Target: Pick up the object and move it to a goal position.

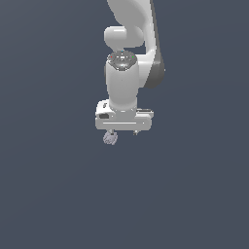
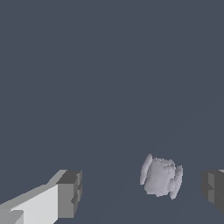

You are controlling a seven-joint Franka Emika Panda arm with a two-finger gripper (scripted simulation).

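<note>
The object [image 1: 110, 138] is a tiny pale lilac-grey lumpy item just below the white gripper hand, toward the exterior view's left. In the wrist view the object [image 2: 161, 177] lies between the two fingertips, closer to one of them, with a gap on each side. My gripper [image 1: 124, 132] is open and points straight down over it. In the wrist view the gripper [image 2: 142, 192] has its jaws spread wide, and neither grey pad [image 2: 70, 194] touches the object.
The white arm [image 1: 127, 73] rises behind the gripper toward the top of the exterior view. All around is a plain dark blue-grey surface [image 1: 53, 185] with no other objects, edges or goal marker visible.
</note>
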